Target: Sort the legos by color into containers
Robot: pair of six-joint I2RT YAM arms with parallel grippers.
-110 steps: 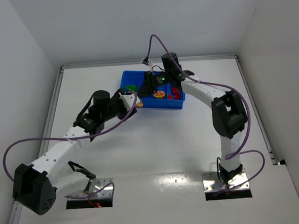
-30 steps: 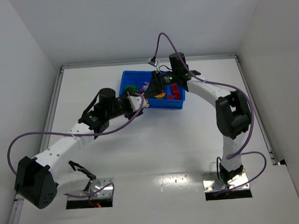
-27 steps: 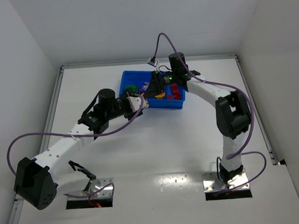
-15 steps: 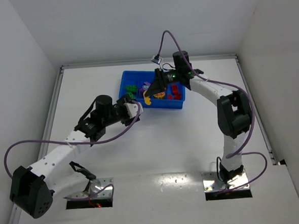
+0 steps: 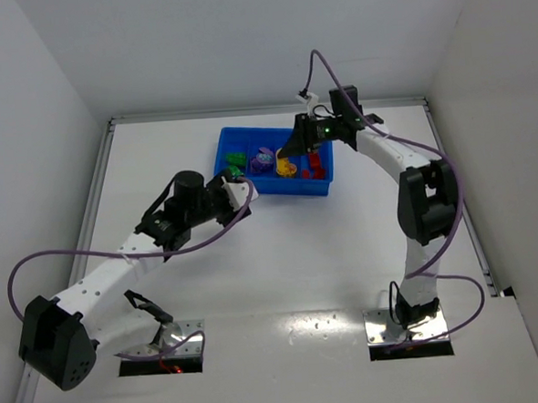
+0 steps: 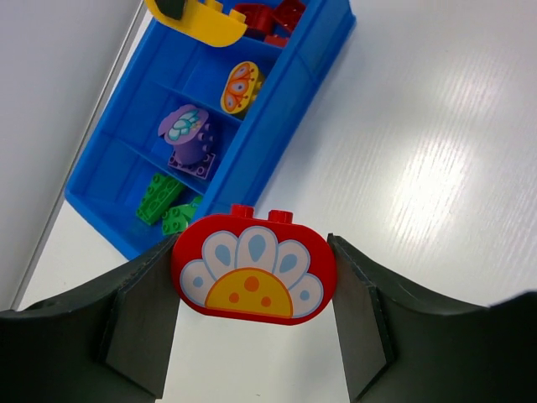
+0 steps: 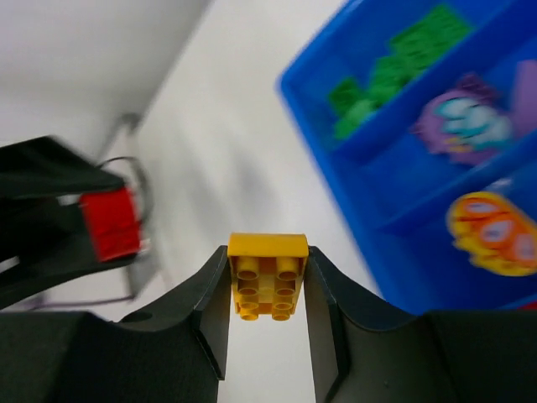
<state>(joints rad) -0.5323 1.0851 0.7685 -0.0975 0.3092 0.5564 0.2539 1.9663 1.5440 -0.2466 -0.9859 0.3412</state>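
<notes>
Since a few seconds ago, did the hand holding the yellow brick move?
Yes. The right gripper, holding the yellow brick, shifted right along the blue tray, from its middle toward its right end.

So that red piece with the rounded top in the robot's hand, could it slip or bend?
Probably rigid: the red brick shows no bending while squeezed in the left hand. Its glossy, rounded ends look slippery, so it might twist in the grip.

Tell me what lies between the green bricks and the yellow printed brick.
A purple printed brick, in the blue tray compartment between those of the green bricks and yellow printed brick; the left wrist view shows it.
</notes>
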